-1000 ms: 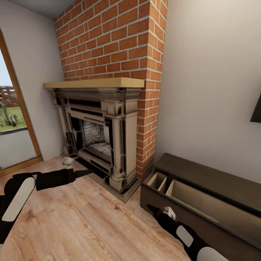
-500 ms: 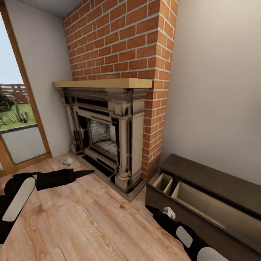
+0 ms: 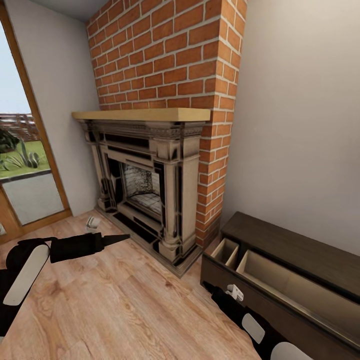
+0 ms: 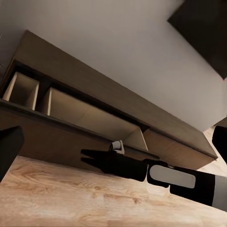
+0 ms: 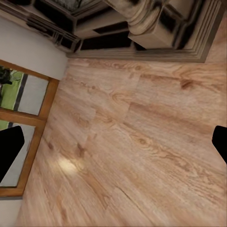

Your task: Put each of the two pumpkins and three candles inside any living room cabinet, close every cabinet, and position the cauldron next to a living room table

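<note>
Dark-brown cabinet (image 3: pixel 285 260) beside right tool (image 3: pixel 210 289)

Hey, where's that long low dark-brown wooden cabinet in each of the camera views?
Head view: long low dark-brown wooden cabinet at lower right, its drawer pulled out.
Left wrist view: it spans the picture along the grey wall.
Right wrist view: not in this picture.
Shared landmark: black right gripper before the cabinet.
</note>
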